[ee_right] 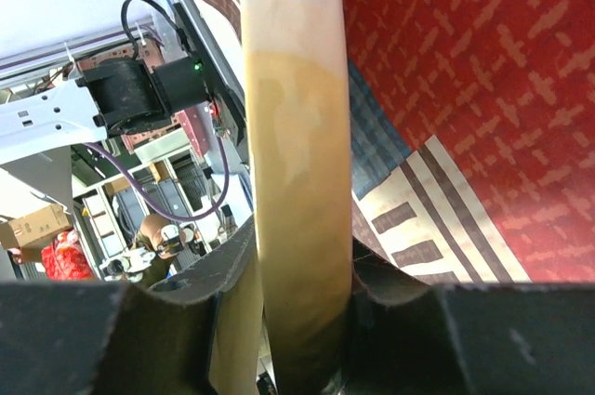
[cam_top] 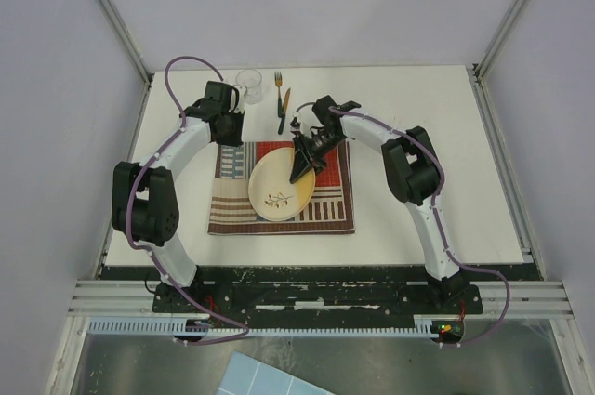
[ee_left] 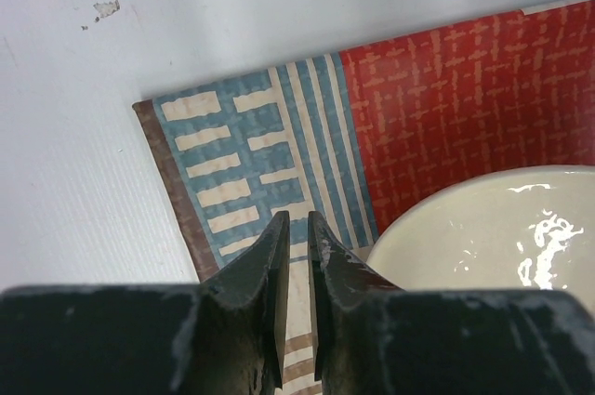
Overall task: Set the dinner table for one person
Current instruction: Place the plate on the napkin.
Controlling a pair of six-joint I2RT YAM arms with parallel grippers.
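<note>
The large flat white rectangular surface (cam_top: 418, 135) with metal-framed edges fills the workspace in front of both arms. On its near middle lies a red, blue and beige striped patchwork cloth placemat (cam_top: 325, 214). A round cream ceramic plate (cam_top: 274, 190) with a small sprig pattern sits in the middle of that mat.

The right end effector (cam_top: 305, 164) is at the plate's far right edge. In the right wrist view the rim fills the gap between its fingers, so it is holding the plate.

The left end effector (ee_left: 297, 223) is over the mat's far left corner, just beside the plate. Its jaws are narrow, a thin slit apart, with nothing between them.

Beyond the mat, on the bare surface, stand a clear drinking glass (cam_top: 248, 85), a fork (cam_top: 277, 84) and a slim utensil with a dark green handle (cam_top: 283, 116), close together.
</note>
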